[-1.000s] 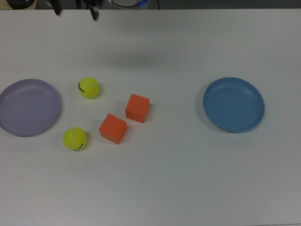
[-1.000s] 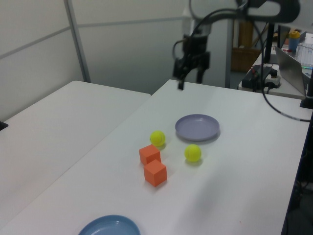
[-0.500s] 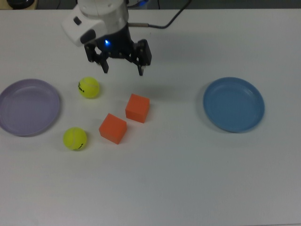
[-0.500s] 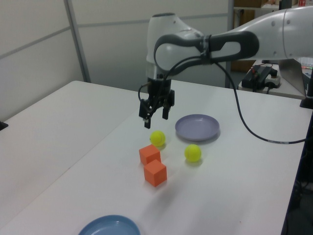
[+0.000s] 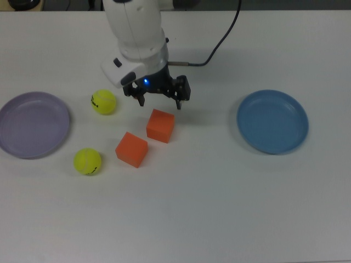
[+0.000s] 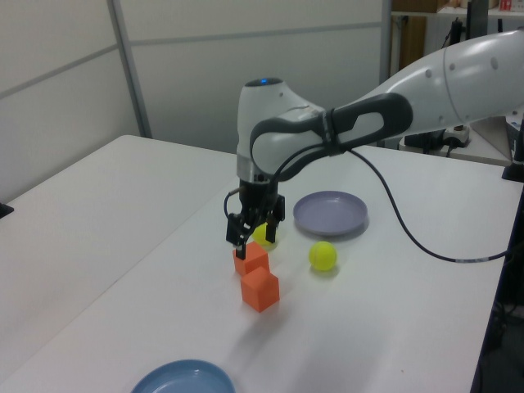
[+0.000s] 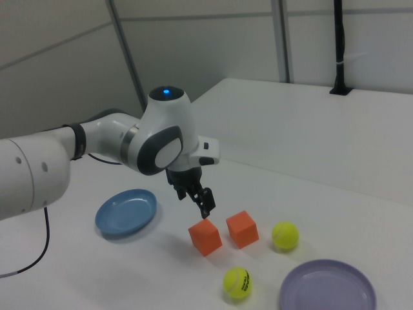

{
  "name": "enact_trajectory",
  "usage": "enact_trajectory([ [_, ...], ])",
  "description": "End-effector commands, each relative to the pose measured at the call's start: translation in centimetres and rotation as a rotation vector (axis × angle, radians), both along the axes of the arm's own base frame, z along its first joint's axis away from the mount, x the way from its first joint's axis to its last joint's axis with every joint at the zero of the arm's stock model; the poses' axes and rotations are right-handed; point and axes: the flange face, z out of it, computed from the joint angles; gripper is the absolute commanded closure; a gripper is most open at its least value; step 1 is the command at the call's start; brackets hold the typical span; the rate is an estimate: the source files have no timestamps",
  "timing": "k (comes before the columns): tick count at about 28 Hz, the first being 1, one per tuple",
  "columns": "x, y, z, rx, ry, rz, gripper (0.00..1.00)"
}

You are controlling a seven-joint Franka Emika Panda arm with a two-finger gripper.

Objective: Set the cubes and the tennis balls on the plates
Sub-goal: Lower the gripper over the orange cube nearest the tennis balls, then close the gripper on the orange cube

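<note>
White table (image 5: 219, 208); pincer (image 5: 159, 102) released, hovering just above upper cube (image 5: 160, 125).

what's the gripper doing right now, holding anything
Gripper: open, holding nothing, above the cube nearer the blue plate.

Pretty roomy overall. The pincer (image 5: 159, 102) hangs with its fingers spread just above the nearer cube (image 5: 160, 125), nothing between them. Tightest spot: the second cube (image 5: 131, 149) sits almost corner to corner with the first. One ball (image 5: 103, 102) is near the pincer on the top view's left, the other ball (image 5: 88, 161) sits beside the second cube. From the cubes to the blue plate (image 5: 272, 121) the surface (image 5: 219, 208) is bare, and so is the purple plate (image 5: 34, 124).
</note>
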Motion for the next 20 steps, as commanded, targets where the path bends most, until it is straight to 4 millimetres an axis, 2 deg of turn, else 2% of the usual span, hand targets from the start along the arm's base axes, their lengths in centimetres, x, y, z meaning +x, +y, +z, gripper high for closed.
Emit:
enact_trajectory([
  [1,0.1,0.3,-2.2,0.018,-0.011,-0.031,0.00],
  [8,0.0,0.7,-5.2,0.003,0.011,-0.062,0.00],
  [20,-0.3,0.7,-7.0,-0.039,0.032,-0.089,0.00],
])
